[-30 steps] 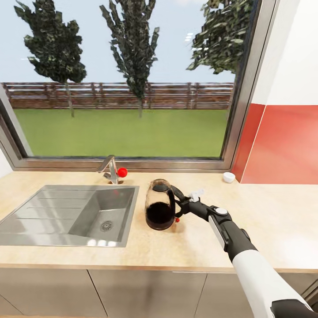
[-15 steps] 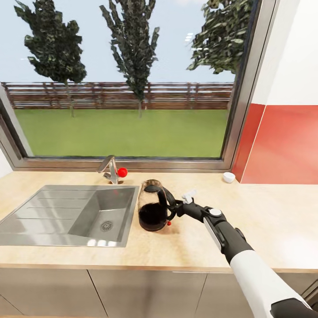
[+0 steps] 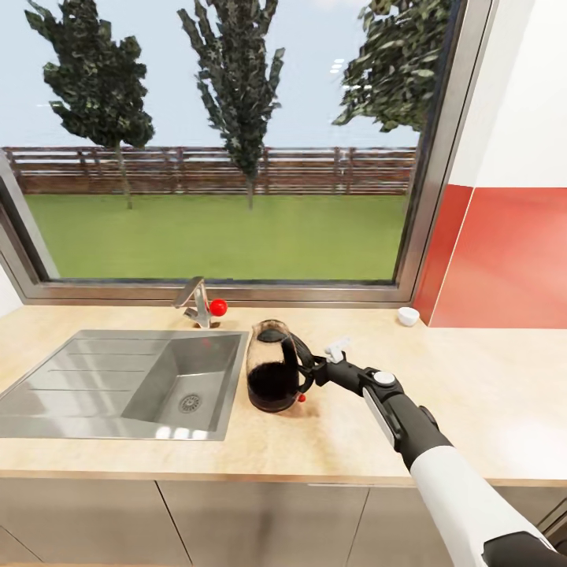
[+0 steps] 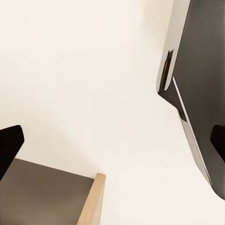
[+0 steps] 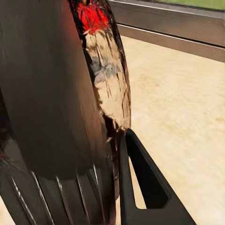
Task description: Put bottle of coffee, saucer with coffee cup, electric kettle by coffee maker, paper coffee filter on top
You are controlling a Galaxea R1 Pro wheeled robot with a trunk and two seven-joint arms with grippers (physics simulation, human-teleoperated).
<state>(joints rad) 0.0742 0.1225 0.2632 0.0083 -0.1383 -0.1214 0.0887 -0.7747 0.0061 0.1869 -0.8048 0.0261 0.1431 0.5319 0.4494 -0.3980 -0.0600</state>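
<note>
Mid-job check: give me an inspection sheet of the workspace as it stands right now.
Surface: beige countertop with inset steel sink at left.
Job's things: glass kettle stands on the counter beside the sink, dark inside.
Clutter: small white cup-like item by the red wall; tap with red knob.
Grippers: right gripper clamped on the kettle's handle; left fingers spread, holding nothing.
Cables: nothing seen.
Surroundings: window onto lawn, trees, fence; cabinets below.

Window above sink, countertop
</note>
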